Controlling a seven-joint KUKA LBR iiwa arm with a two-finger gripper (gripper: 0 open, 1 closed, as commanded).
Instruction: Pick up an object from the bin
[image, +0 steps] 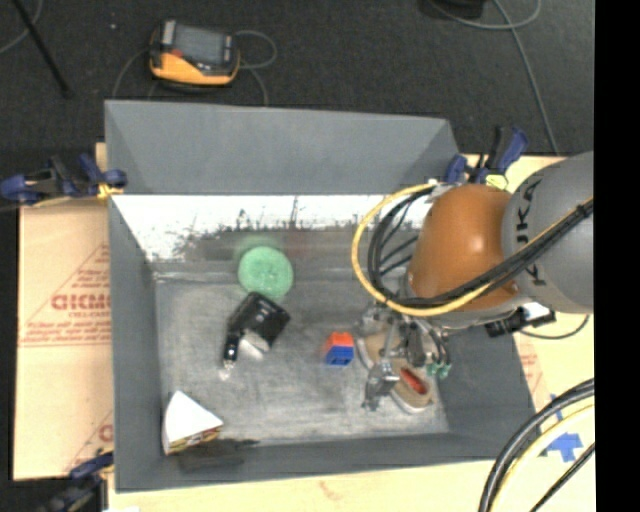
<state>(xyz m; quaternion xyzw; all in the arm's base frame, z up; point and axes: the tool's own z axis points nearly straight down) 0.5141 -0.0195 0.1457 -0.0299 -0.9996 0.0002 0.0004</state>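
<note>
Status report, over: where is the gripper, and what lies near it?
Gripper in the bin, view's right, over a tan round thing with red on it. Blue-and-orange block close beside. Green ball and black gadget well apart.

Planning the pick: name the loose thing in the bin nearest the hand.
The tan rounded piece with a red patch, right beside the hand; the blue-and-orange block lies farther left, the green ball beyond it.

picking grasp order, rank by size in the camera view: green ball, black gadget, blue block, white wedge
1. black gadget
2. white wedge and green ball, too alike to rank
3. blue block, clearly smallest
</note>
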